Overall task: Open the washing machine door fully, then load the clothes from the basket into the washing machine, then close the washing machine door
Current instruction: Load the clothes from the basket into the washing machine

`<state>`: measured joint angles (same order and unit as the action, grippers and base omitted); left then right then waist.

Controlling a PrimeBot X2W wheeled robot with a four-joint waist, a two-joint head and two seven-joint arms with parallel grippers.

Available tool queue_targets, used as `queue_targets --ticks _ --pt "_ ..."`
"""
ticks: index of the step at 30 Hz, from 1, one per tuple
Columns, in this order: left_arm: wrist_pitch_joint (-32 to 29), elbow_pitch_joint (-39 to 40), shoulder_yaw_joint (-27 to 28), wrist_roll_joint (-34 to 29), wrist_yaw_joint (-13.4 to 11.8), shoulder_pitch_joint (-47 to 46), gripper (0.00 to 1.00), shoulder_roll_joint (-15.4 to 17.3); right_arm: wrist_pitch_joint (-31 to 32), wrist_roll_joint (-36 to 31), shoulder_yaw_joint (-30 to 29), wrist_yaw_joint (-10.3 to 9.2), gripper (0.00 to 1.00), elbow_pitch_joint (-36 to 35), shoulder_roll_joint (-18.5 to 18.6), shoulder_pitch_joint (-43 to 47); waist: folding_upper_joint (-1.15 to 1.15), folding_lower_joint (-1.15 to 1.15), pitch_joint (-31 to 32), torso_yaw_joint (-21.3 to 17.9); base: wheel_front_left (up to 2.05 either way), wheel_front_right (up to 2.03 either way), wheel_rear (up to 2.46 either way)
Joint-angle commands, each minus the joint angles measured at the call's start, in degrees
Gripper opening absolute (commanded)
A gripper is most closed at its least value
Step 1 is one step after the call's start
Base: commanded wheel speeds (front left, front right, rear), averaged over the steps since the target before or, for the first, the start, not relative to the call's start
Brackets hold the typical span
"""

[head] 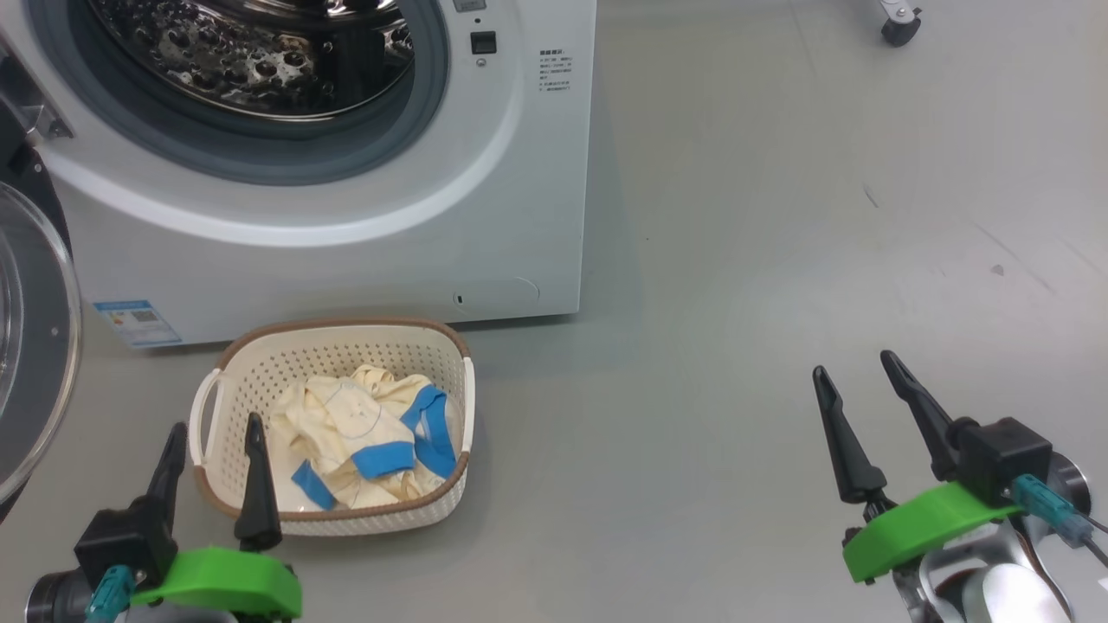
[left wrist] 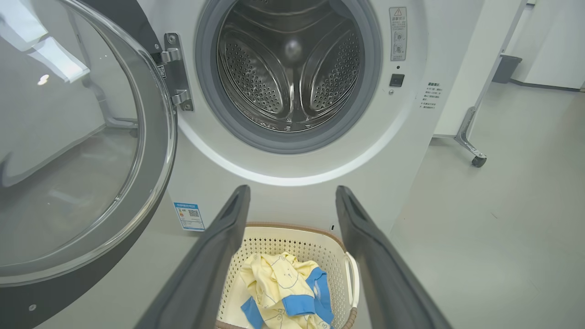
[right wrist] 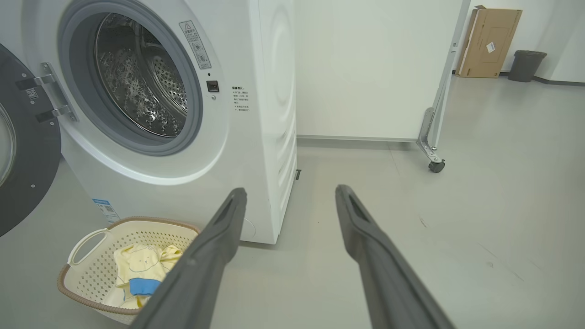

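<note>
On the grey floor (head: 779, 260), close in front of the washing machine (head: 389, 260), the clothes (head: 363, 441) lie crumpled in the basket (head: 346, 331), cream-yellow with bright blue bands, heaped on its bottom below the brown rim; the basket stands beneath the machine's round opening, near the small blue label; above it the steel drum (left wrist: 288, 68) is exposed inside its grey gasket; the washing machine door (head: 35, 363) stands swung wide on its hinge (left wrist: 176, 73) at the machine's left side; the left pincer (head: 216, 422) hangs at the basket's near left corner, its two dark fingers spread wide and holding nothing; the right pincer (head: 853, 362) hovers over bare floor well to the right of the basket, likewise spread wide and empty; farther off, beside the machine, stands a white panel (right wrist: 365, 68) on a caster (right wrist: 436, 166); beyond it, a cardboard box (right wrist: 491, 43) and a dark bin (right wrist: 528, 65) stand by the far wall.
</note>
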<state>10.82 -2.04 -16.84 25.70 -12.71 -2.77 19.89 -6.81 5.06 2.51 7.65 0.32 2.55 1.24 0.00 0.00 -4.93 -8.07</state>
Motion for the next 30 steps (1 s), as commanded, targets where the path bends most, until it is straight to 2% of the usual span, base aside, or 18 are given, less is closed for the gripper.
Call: queue_targets --ticks 1,14,30 --pt "0.44 1.49 2.31 -0.07 -0.02 -2.58 1.0 1.7 -0.58 0.08 1.22 -0.16 1.0 -2.07 0.32 -1.18 0.0 0.0 -0.03 -0.03 1.36 -1.36 0.0" --pt "-0.07 1.92 2.21 -0.82 -2.12 -3.15 1.0 1.76 -0.92 0.38 1.12 -0.16 1.0 -1.47 0.32 -1.74 0.0 0.0 -0.78 0.05 1.5 -1.48 -0.01" --pt "-0.22 1.69 2.0 -0.65 -2.71 -3.38 1.0 2.11 -1.29 0.46 1.21 -0.16 1.0 -0.71 0.32 -2.34 0.0 0.0 -1.48 0.34 0.11 -0.11 0.0"
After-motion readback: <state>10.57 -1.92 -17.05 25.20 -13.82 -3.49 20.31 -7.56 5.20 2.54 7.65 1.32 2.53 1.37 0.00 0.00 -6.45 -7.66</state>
